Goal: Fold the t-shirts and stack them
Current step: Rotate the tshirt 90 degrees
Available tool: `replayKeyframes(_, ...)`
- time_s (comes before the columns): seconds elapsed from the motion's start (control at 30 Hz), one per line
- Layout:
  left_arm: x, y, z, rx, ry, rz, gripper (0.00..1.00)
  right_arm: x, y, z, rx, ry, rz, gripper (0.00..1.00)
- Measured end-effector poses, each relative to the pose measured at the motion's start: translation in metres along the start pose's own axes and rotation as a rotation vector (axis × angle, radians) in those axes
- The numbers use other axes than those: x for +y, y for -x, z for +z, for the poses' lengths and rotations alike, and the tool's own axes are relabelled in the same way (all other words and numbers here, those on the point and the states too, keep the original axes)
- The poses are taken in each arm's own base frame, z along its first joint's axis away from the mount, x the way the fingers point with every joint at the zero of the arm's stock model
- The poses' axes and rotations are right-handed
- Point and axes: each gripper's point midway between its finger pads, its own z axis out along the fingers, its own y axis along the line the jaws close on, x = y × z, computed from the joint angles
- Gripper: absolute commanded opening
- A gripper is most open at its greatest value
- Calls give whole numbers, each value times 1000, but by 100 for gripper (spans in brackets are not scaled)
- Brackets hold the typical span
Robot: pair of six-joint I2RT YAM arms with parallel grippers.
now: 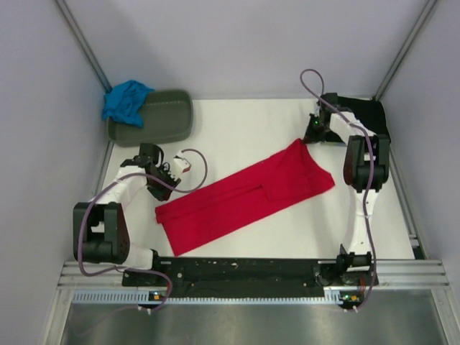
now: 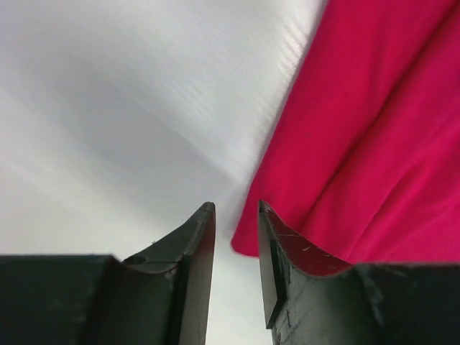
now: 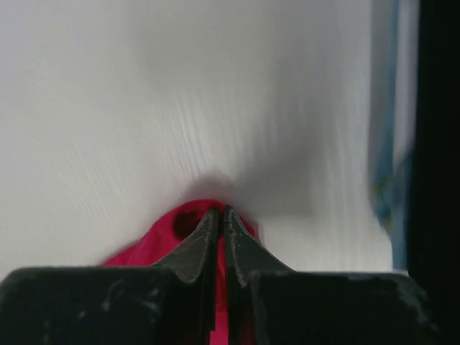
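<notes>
The bright red cotton t-shirt (image 1: pixel 244 194), judged light and limp, is best pinched at corners: one is nipped by the closed right gripper (image 3: pixel 221 210); the left gripper (image 2: pixel 236 208) is parted, empty.

White table (image 1: pixel 237 122). Red shirt (image 1: pixel 244 194) folded into long strip, lying diagonally across middle. Grey-green tub (image 1: pixel 164 118) at far left corner, blue shirt (image 1: pixel 123 100) draped over its left end. Black shirt (image 1: pixel 374 111) at far right corner, partly hidden.

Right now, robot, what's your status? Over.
Right gripper shut on red t-shirt corner. Left gripper open beside its other end. Turquoise t-shirt on tub, black t-shirt far right, neither blocking.
</notes>
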Motion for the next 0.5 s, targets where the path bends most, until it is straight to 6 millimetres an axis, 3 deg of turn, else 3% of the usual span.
replayKeyframes(0.1, -2, 10, -12, -45, 2, 2, 39, 34, 59, 29, -60, 101, -15, 25)
replayKeyframes(0.2, -4, 11, -13, -53, -6, -11, 39, 60, 95, 45, -118, 188, -30, 42)
replayKeyframes(0.37, -8, 6, -4, -27, -38, -41, 41, 70, 105, 31, -139, 194, -52, 54)
replayKeyframes(0.5, -14, 1, 8, -1, -86, -66, 42, 53, 99, -6, -163, 110, -75, 52)
